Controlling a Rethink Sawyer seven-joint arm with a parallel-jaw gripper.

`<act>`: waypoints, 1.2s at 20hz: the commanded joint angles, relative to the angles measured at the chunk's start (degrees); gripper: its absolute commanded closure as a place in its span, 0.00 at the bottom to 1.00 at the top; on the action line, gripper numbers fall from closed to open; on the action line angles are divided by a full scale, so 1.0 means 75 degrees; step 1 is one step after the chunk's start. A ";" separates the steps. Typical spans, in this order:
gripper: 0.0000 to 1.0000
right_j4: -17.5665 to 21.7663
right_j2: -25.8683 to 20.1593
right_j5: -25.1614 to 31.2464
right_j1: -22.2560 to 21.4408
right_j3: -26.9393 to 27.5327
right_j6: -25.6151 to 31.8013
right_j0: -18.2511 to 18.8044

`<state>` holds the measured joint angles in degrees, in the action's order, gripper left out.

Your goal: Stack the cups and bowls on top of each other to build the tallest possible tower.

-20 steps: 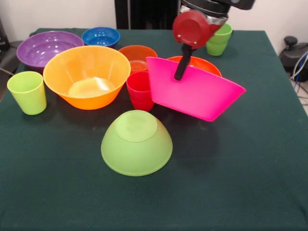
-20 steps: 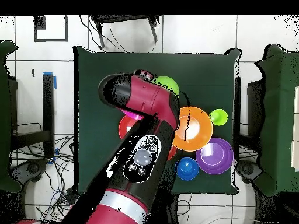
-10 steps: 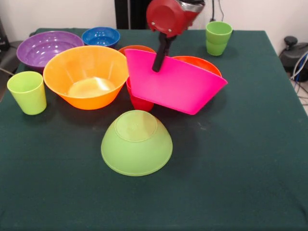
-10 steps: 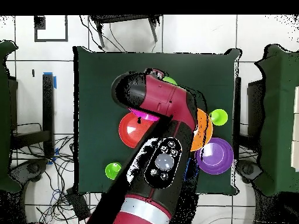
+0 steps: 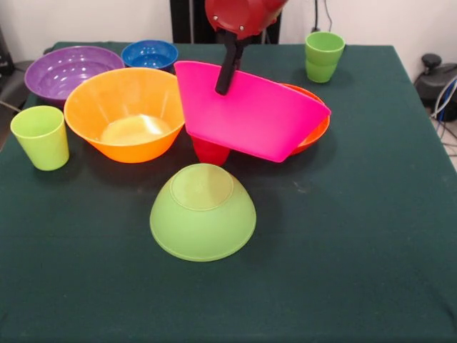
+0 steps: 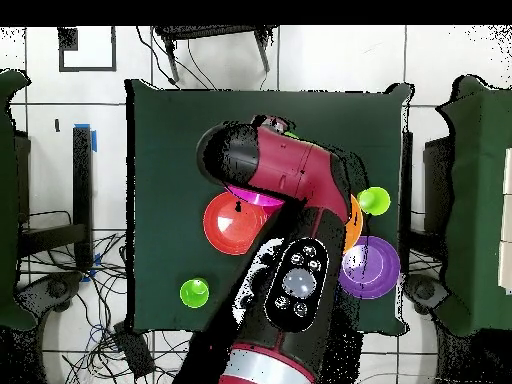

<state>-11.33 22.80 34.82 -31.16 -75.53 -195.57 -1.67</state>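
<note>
While lifted, unlabelled pink bowl (image 5: 250, 114) in gripper (image 5: 224, 78)

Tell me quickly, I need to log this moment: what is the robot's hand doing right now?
Hand: closed on the rim of the large glossy pink plastic bowl, holding it tilted in the air above the table.

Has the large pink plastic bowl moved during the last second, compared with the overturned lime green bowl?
Yes. In the front view the large pink plastic bowl, held by the pincer, went left and slightly up, ending above the overturned lime green bowl.
</note>
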 commanded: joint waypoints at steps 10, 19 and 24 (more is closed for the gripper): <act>1.00 0.1364 -0.1556 0.0444 0.0114 -0.0279 0.2273 0.0705; 1.00 0.1897 -0.2130 0.0263 0.0032 -0.0407 0.2448 0.1217; 1.00 0.2106 -0.2426 0.0213 0.0027 -0.0455 0.2496 0.1442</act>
<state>-0.96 13.45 34.92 -32.19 -75.52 -195.57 7.94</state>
